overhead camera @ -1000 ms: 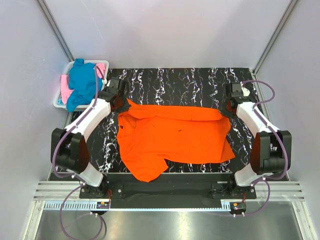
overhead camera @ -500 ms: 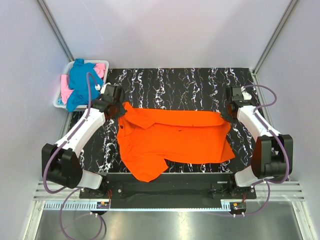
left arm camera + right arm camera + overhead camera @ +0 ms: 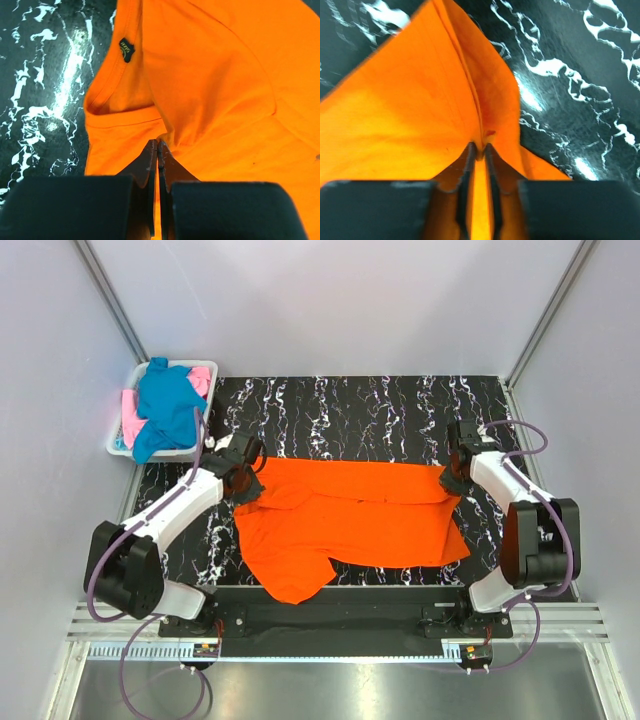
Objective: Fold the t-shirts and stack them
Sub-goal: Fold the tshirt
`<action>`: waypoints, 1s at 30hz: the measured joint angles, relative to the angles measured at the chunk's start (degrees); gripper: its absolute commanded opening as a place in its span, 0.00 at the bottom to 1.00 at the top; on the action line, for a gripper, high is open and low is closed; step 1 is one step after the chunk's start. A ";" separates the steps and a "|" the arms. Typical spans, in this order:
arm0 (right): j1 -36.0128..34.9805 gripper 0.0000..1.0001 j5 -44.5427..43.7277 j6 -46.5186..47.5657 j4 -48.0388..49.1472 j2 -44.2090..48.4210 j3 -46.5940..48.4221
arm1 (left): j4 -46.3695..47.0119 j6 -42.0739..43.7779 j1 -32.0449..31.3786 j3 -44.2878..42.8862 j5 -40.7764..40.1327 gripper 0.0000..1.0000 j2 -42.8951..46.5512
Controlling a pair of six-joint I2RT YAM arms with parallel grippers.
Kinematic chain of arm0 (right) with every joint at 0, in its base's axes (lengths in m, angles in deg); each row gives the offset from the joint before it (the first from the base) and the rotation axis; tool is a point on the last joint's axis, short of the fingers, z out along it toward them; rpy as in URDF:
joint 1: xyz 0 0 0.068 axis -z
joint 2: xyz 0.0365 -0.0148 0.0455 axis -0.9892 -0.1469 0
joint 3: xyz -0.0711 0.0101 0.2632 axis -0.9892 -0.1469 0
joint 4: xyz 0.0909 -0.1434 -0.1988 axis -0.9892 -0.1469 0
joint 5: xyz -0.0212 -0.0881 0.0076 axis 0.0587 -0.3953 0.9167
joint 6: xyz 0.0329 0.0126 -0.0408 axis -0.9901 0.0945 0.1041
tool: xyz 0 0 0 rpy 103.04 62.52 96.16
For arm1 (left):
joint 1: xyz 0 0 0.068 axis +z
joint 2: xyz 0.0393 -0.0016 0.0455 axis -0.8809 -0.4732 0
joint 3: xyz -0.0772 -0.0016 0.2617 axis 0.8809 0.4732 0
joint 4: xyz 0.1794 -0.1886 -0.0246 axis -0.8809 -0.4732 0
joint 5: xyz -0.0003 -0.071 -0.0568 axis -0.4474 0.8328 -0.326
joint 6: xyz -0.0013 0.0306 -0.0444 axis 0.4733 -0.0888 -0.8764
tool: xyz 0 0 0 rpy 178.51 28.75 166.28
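Two ends of the upper edge of the bright orange short-sleeved cloth t-shirt (image 3: 350, 518) are caught by the arms. The rest of it lies spread on the black, white-veined marble-patterned surface (image 3: 350, 405), across the middle of the top view.

The left tool (image 3: 158, 144) is pinched tight on a pleat of cloth just below the collar, not far from the small dark neck label (image 3: 126, 49). The right tool (image 3: 479, 146), at the right of the top view, has its fingers a narrow way apart with a ridge of orange cloth between them. Whether they actually grip it I cannot tell.

Taking both ends at once probably keeps that edge straight and taut, so it can be laid over as one clean fold rather than bunching.

In the upper left of the top view, a white plastic basket (image 3: 113, 447) holds the teal-blue t-shirt (image 3: 165, 405) and the pink t-shirt (image 3: 130, 422). Both are crumpled and not yet folded, well apart from the orange one.
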 measured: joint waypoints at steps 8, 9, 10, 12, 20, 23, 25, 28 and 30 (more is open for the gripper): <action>0.00 0.33 -1.29 -1.42 -2.84 0.02 0.00 | -3.56 -5.27 -1.40 0.13 -5.14 0.32 0.87; 0.00 0.33 -1.64 -1.53 -3.08 0.52 0.00 | -4.09 -5.73 -1.51 0.13 -5.92 0.34 1.40; 0.00 0.33 -1.79 -1.62 -3.30 1.05 0.02 | -4.57 -6.21 -1.57 0.13 -6.58 0.34 2.10; 0.00 0.33 -1.97 -1.81 -3.52 2.03 0.11 | -5.22 -6.84 -1.64 0.07 -7.72 0.35 3.43; -0.09 0.34 0.90 -0.28 -2.69 1.70 2.82 | -3.04 -3.39 -1.86 -4.50 -4.72 0.31 1.88; -0.17 0.35 2.99 0.87 -0.83 0.33 3.52 | 0.92 -0.94 -1.92 -7.98 0.13 0.30 -2.82; -0.20 0.35 4.02 1.57 -0.09 -0.61 3.69 | 3.34 -0.04 -1.97 -9.77 2.67 0.30 -6.03; -0.26 0.36 5.73 2.64 0.76 -2.84 4.48 | 4.52 0.42 -1.97 -12.68 4.59 0.30 -10.56; -0.33 0.36 6.67 3.26 1.40 -4.74 5.11 | 4.87 0.42 -1.86 -15.39 5.22 0.30 -14.29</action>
